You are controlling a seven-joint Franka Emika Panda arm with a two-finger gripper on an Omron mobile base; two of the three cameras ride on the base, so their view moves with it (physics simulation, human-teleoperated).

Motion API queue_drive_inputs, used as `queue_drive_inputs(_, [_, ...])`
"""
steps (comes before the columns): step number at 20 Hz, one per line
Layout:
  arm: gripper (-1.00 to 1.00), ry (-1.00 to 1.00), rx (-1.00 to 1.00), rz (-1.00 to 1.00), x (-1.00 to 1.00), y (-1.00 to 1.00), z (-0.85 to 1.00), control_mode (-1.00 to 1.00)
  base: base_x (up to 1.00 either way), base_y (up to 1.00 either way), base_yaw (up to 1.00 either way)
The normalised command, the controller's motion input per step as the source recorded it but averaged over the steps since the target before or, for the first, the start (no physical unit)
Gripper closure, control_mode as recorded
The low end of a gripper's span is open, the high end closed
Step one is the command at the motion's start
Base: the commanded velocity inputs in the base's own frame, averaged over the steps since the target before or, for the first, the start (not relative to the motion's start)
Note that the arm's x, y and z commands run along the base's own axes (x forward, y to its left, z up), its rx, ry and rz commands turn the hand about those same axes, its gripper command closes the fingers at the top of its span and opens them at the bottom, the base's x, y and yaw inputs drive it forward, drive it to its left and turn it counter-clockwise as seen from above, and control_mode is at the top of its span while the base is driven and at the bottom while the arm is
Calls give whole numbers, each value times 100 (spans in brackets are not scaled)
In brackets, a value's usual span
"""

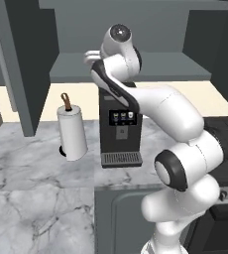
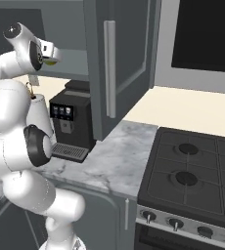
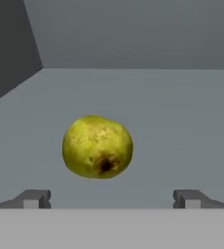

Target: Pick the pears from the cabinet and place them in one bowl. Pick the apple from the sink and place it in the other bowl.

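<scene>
Gripper [image 3: 112, 198] wide before yellow-green pear [image 3: 97, 147]

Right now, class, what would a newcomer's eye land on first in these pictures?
The yellow-green pear on the grey cabinet shelf, centred ahead of the open fingers. Next, the white arm reaching up into the cabinet, above the black coffee machine and paper towel roll on the marble counter.

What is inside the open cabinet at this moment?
On the cabinet shelf lies one yellow-green pear, straight ahead of the open gripper. Bare grey shelf and back wall surround it. From the base views the arm and door cover much of the shelf, so other contents cannot be judged.
</scene>
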Motion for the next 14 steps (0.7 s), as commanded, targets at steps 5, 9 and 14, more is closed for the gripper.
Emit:
queue_drive_inputs(5, [-100,0,0,-5,27,11,-2,-100,0,0,0])
queue_drive_inputs(9, [-100,0,0,-3,28,6,-2,-100,0,0,0])
queue_drive_inputs(14, [-100,0,0,-3,24,6,-6,-100,0,0,0])
